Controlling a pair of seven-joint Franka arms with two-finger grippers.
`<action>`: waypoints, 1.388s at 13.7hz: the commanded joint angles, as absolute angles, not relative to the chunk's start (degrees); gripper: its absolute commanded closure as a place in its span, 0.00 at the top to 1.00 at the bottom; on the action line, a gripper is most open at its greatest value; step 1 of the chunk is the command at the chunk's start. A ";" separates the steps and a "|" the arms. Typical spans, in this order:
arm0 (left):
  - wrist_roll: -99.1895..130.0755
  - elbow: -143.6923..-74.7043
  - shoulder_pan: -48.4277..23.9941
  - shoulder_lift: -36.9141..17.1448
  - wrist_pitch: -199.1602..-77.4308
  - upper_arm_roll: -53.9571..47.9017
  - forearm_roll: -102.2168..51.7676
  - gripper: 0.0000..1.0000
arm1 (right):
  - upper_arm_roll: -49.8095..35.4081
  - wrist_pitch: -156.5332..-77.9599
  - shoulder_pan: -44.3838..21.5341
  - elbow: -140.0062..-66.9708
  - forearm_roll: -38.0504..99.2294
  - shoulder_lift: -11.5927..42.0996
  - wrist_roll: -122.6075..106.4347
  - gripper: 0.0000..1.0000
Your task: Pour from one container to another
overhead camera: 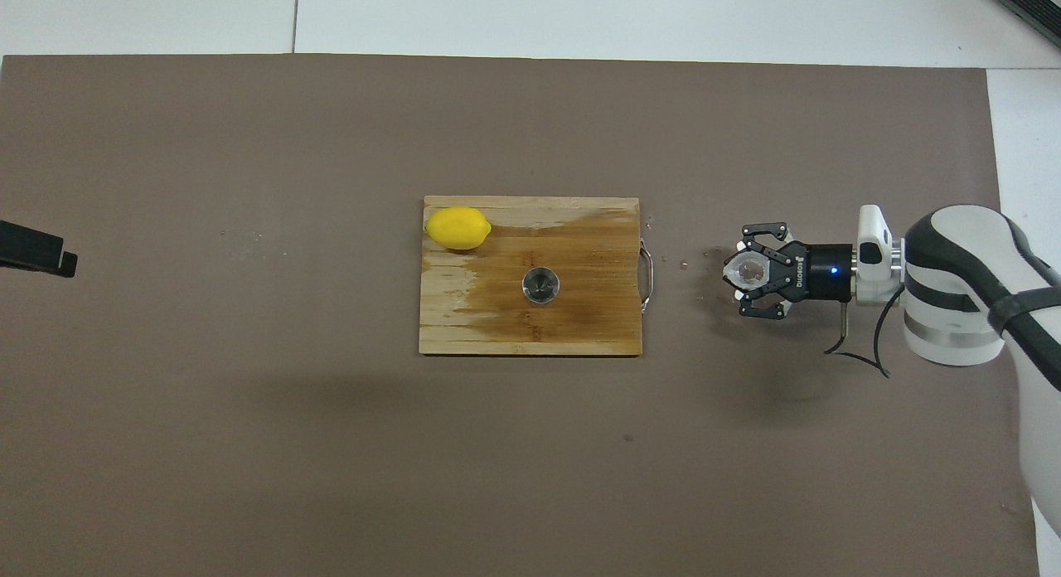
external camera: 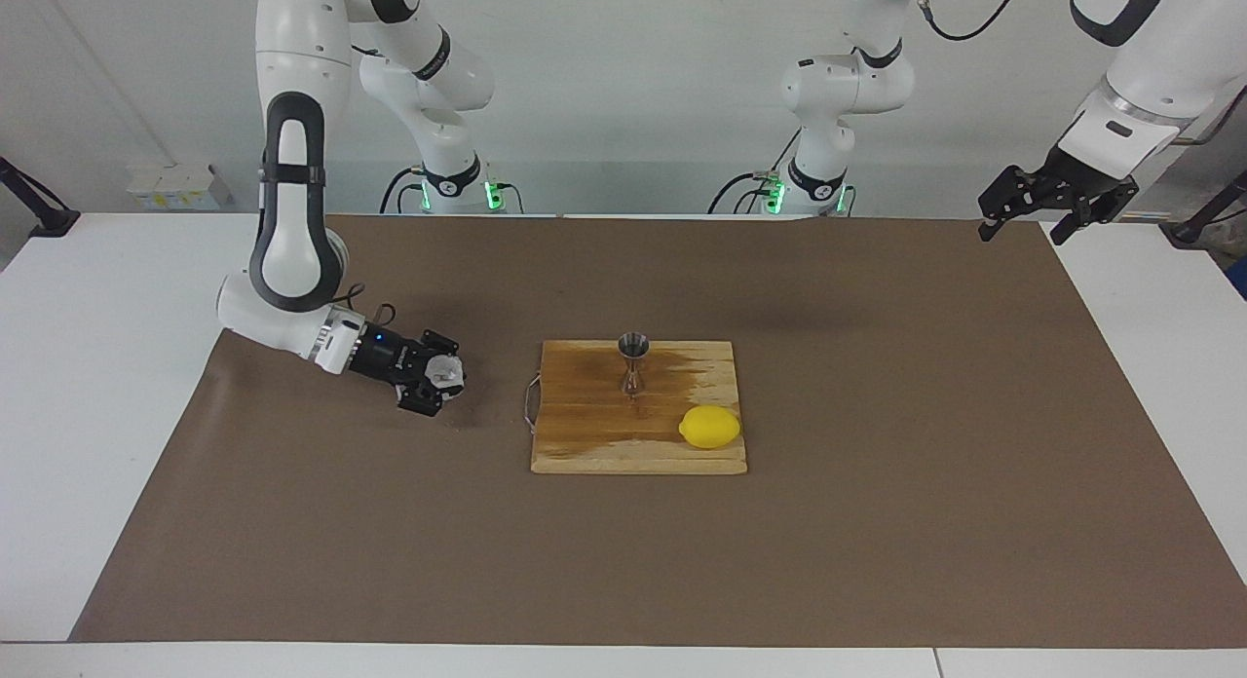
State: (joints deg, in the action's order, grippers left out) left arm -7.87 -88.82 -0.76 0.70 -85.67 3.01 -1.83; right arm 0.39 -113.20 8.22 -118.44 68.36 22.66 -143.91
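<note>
Overhead view gives us the right hand (overhead camera: 750,272) low over the brown mat (overhead camera: 249,436) at about three o'clock from the wooden cutting board (overhead camera: 497,328), toward the right arm's end of the surface (overhead camera: 663,17). We see its fingertips closed on the small whitish cup (overhead camera: 753,270), whose mouth faces up at the camera, while the outer links splay out to either side. In the facing view we find the same hand (external camera: 440,378) at nine o'clock from the board (external camera: 585,444), close above the mat (external camera: 877,561), with the cup (external camera: 446,370) held at its tip; we cannot tell whether the cup touches the mat. We see the metal jigger (overhead camera: 540,285) standing upright near the middle of the board, well apart from the cup, and in the facing view its hourglass shape (external camera: 633,363) rises from a darker, wet-looking patch of wood. We note the lemon (overhead camera: 457,228) lying on the board at roughly ten o'clock from the jigger in the overhead view, in the corner farthest from the robots toward the left arm's end. We see the left hand (external camera: 1033,215) waiting high over the mat's edge at the left arm's end, its fingers spread apart and holding nothing; only its dark tip (overhead camera: 33,250) shows at nine o'clock in the overhead view.
</note>
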 commanded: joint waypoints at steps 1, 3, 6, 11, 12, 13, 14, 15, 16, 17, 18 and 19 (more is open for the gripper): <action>-7.91 -90.53 -1.05 2.11 -86.22 3.08 -1.14 1.00 | -0.44 -112.59 9.05 -117.95 69.43 22.15 -144.32 0.06; -7.91 -90.53 -1.05 2.11 -86.22 3.08 -1.14 1.00 | -0.44 -112.50 8.96 -118.21 69.43 22.15 -144.32 0.55; -7.91 -90.44 -1.05 2.11 -86.13 3.08 -1.14 1.00 | -0.18 -112.76 9.40 -118.04 68.38 22.15 -144.32 1.00; -7.91 -90.53 -1.05 2.11 -86.22 3.08 -1.14 1.00 | -0.09 -112.59 13.26 -117.95 59.96 22.15 -144.14 1.00; -7.91 -90.53 -1.05 2.11 -86.22 3.08 -1.14 1.00 | 0.00 -112.50 14.49 -117.95 57.85 21.97 -143.88 1.00; -7.91 -90.53 -1.05 2.11 -86.13 3.08 -1.14 1.00 | 0.00 -112.50 15.98 -117.95 55.13 21.97 -143.70 1.00; -7.91 -90.53 -1.05 2.11 -86.22 3.08 -1.14 1.00 | 0.00 -112.50 17.48 -117.95 52.32 21.62 -143.09 1.00; -7.91 -90.44 -1.05 2.11 -86.22 2.99 -1.14 1.00 | 0.09 -112.33 18.53 -117.86 49.77 21.27 -141.78 1.00; -7.91 -90.44 -1.05 2.11 -86.13 3.08 -1.14 1.00 | 0.17 -112.24 19.76 -117.86 46.79 20.23 -139.24 1.00; -7.91 -90.53 -1.05 2.11 -86.13 3.08 -1.14 1.00 | 0.18 -112.15 20.47 -117.86 43.02 18.74 -135.56 1.00; -7.91 -90.53 -1.05 2.11 -86.22 3.08 -1.14 1.00 | 0.18 -112.32 20.57 -117.86 39.15 16.63 -130.66 1.00; -7.91 -90.53 -1.05 2.11 -86.22 3.08 -1.14 1.00 | 0.18 -112.50 20.31 -117.95 35.37 13.83 -124.69 1.00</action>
State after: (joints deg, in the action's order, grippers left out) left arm -7.87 -88.82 -0.76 0.70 -85.66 2.99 -1.83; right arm 0.72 -112.96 20.34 -117.19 41.86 19.73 -134.56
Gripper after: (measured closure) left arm 0.000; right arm 0.000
